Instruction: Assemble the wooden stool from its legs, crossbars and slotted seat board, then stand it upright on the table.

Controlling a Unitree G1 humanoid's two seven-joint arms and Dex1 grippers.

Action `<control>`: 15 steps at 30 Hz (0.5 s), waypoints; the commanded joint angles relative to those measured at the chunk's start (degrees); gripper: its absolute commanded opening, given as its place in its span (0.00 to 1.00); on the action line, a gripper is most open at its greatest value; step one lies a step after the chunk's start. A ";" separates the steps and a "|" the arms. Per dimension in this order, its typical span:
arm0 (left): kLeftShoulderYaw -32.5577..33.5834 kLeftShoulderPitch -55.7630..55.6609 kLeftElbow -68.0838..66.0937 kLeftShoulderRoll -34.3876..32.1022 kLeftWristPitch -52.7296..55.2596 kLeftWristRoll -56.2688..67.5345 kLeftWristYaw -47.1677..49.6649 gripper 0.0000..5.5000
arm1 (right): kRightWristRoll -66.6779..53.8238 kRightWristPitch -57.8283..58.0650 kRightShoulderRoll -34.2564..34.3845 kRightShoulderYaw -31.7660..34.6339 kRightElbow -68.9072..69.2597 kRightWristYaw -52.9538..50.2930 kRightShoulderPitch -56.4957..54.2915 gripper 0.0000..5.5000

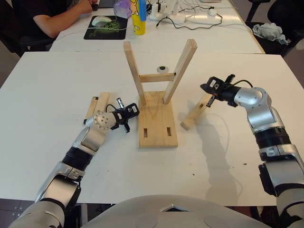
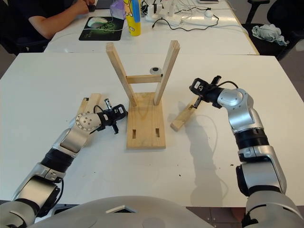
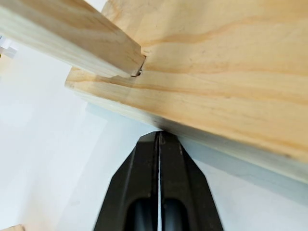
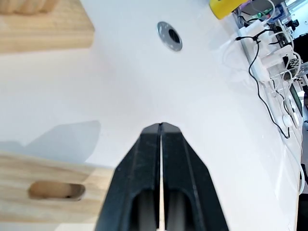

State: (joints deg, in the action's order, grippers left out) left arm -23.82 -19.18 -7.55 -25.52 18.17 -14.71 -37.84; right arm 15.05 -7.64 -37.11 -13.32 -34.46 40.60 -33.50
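Though pressed together and empty, hangs just above upper-right end of pale loose wooden leg (image 1: 194, 114) slanting across centre-right: right gripper (image 1: 205, 88), farther than left gripper (image 1: 134, 110), likewise closed.

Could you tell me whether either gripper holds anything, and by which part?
Nothing is held; the left gripper and right gripper are both shut and empty.

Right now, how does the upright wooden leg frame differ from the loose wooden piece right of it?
The wooden leg frame stands slotted into the seat board; the loose wooden piece lies on the white table. The frame is two legs joined by a crossbar; the piece is one bar. Both are pale bare wood.
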 commanded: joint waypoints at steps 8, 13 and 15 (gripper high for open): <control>-2.77 3.30 -1.35 0.44 1.14 0.24 -2.95 0.01 | 7.91 -9.67 0.30 -3.82 -19.14 -10.15 -6.37 0.00; -2.38 3.75 -0.31 0.20 1.70 0.16 -2.66 0.01 | 15.47 -10.51 -1.69 -9.12 -22.62 -11.64 -7.60 0.00; -2.05 3.91 0.08 0.13 2.00 0.22 -2.42 0.01 | 16.21 -11.01 -2.09 -10.27 -22.84 -9.27 -6.88 0.00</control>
State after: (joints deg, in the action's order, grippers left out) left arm -24.05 -18.47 -6.15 -25.40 17.95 -14.47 -38.27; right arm 29.32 -18.45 -37.86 -21.46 -56.27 28.61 -41.09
